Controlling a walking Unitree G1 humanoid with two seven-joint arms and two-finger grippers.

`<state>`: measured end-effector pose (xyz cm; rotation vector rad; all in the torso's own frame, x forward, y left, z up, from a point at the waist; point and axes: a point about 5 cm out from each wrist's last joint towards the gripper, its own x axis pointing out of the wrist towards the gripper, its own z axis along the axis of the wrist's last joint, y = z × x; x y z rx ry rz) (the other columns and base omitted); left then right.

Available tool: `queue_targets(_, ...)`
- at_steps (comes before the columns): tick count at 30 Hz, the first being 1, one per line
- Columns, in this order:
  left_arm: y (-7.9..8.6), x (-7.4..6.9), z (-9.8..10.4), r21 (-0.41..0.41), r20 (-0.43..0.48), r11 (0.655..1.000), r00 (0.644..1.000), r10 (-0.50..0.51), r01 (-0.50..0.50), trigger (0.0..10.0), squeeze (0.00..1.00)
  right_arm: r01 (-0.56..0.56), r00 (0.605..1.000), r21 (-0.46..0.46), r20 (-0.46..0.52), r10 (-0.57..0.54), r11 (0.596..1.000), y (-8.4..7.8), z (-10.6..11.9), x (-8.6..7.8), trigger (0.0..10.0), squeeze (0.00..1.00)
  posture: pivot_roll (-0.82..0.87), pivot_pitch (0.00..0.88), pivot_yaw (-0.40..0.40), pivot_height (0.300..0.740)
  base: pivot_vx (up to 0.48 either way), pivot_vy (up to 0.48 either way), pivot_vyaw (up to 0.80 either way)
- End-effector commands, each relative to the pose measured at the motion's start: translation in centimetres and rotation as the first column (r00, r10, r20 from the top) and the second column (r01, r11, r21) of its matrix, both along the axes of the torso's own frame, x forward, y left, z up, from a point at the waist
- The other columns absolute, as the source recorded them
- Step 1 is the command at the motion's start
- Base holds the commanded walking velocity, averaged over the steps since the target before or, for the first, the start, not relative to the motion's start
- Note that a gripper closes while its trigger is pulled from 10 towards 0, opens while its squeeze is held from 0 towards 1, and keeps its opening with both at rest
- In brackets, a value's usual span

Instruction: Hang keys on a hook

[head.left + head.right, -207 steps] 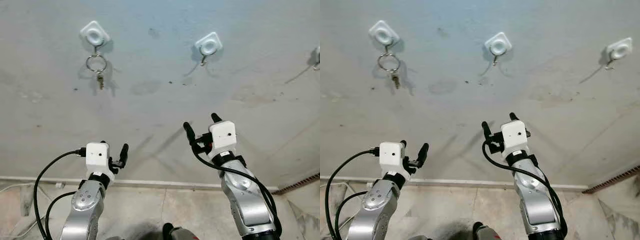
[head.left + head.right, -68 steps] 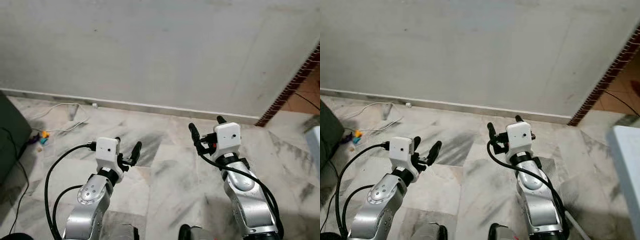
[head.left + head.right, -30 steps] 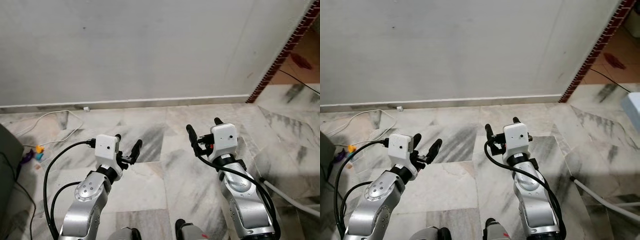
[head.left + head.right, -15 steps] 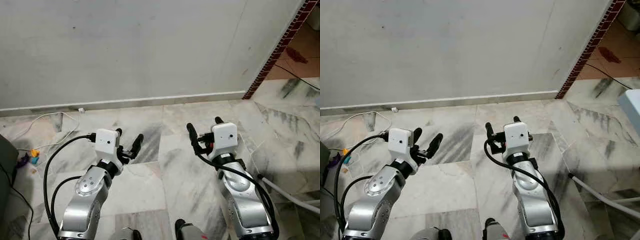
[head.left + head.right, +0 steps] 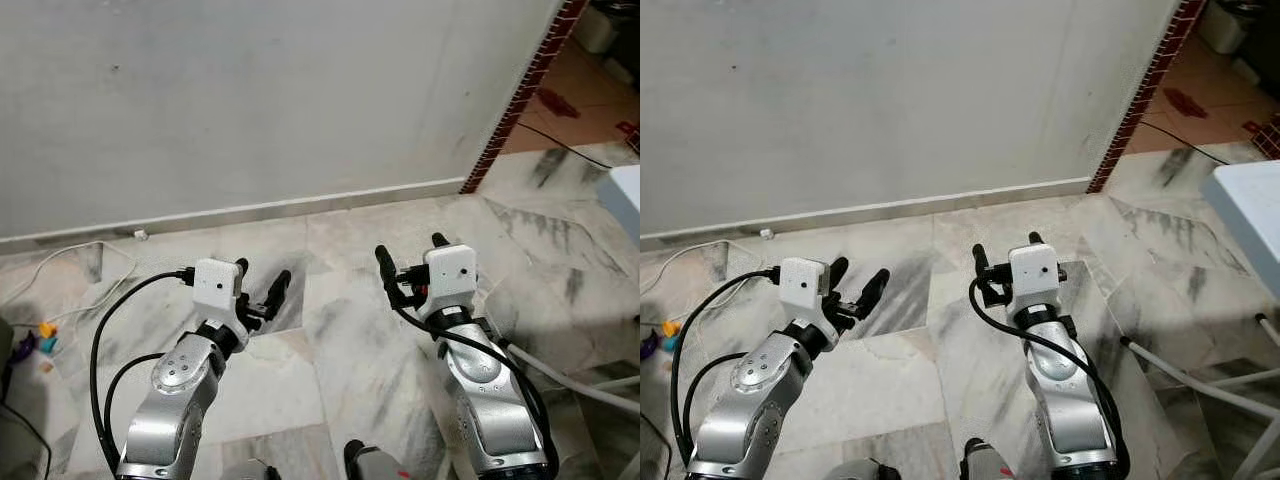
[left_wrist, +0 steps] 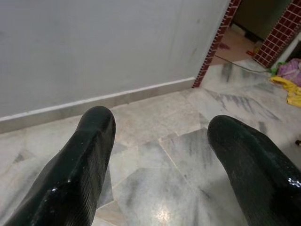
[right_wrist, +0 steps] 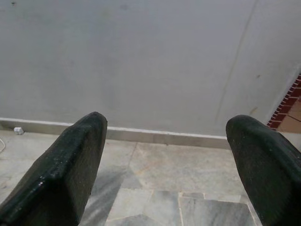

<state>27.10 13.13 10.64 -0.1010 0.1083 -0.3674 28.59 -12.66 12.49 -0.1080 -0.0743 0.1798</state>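
Both grippers empty above marble floor.
Left gripper and right gripper spread wide, facing grey wall.

We read this as a home interior: grey-veined white marble floor tiles, plain grey plastered wall, red brick-tiled wall edge upper right, white loose cable and small coloured toys at left edge.

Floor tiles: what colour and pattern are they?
The floor tiles are pale grey-white marble with dark streaky veins, clearest in the left eye view.
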Motion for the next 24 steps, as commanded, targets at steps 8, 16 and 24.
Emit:
queue_targets(8,-0.15,-0.32,0.17,-0.011,-0.001,1.000,1.000,-0.008,0.008,10.0,0.00,0.013,1.000,0.003,-0.007,-0.013,1.000,-0.21,-0.15,-0.20,10.0,0.00,0.01,0.201,0.035,0.740,0.000,0.000,-0.79)
queue_targets(16,0.11,-0.17,0.48,0.007,0.033,1.000,0.999,0.016,-0.016,10.0,0.00,0.033,0.999,0.007,-0.010,-0.033,0.999,-0.46,-0.22,-0.43,10.0,0.00,-0.01,0.197,0.045,0.740,0.000,0.000,-0.79)
queue_targets(24,-0.61,0.28,0.57,0.016,0.036,0.999,0.999,-0.034,0.033,10.0,0.00,0.070,0.998,0.013,0.004,-0.070,0.997,-1.00,-0.01,-0.56,10.0,0.00,-0.03,0.193,0.065,0.740,0.000,0.000,-0.79)
